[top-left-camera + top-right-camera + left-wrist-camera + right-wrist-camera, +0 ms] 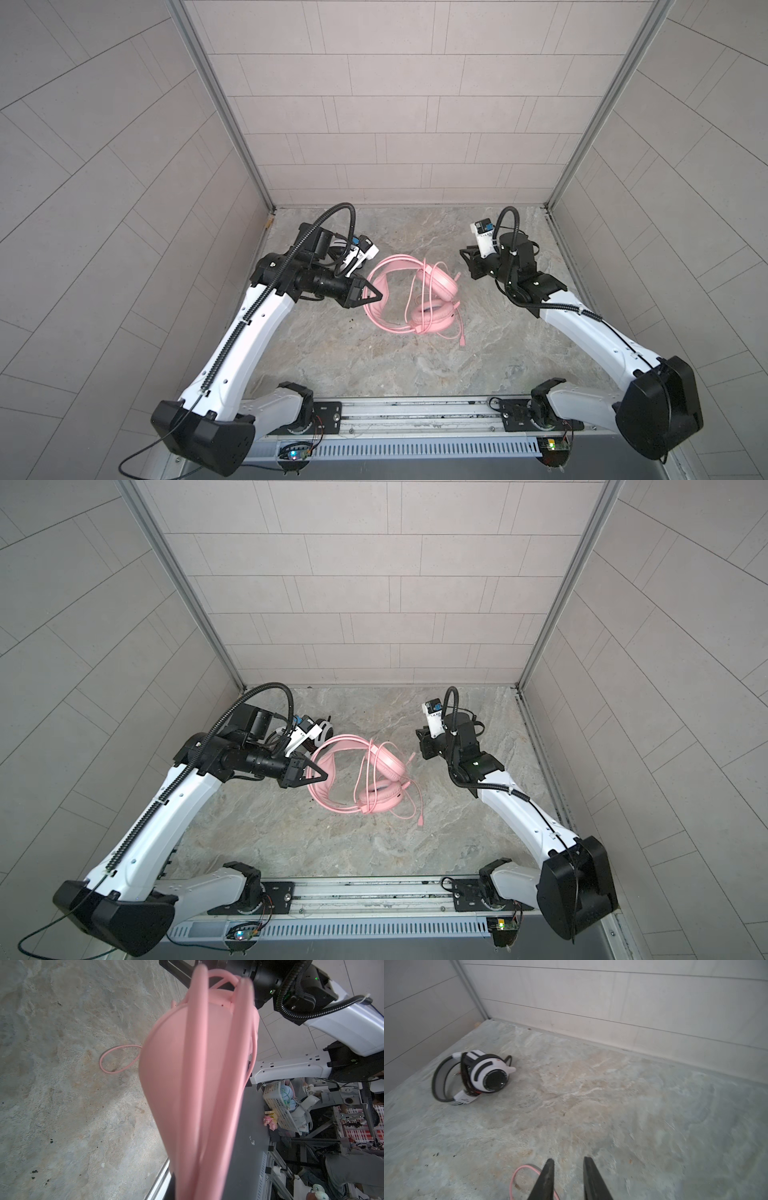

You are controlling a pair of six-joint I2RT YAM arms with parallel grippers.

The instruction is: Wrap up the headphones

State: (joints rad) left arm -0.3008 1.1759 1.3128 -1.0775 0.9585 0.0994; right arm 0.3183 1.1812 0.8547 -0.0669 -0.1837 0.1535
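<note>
The pink headset [415, 295] lies near the middle of the table [415, 365], and all places here are given from it. Its band makes a loop on the side of the left arm, its two ear cups lie on the side of the right arm, and the pink cable [419, 291] is wound over the cups, with the plug end trailing on the table toward the front rail. The left gripper [374, 296] is at the band, with its jaws closed; it seems to pinch the band, but the contact is partly hidden in both top views. In the left wrist view the band [166, 1084] and the cable strands fill the picture, very close. The right gripper [568, 1164] is just beside the cups, toward the back wall, its jaws a little apart and holding nothing. The white headset [477, 1076] lies close to the band, behind the left arm, near the back corner.
</note>
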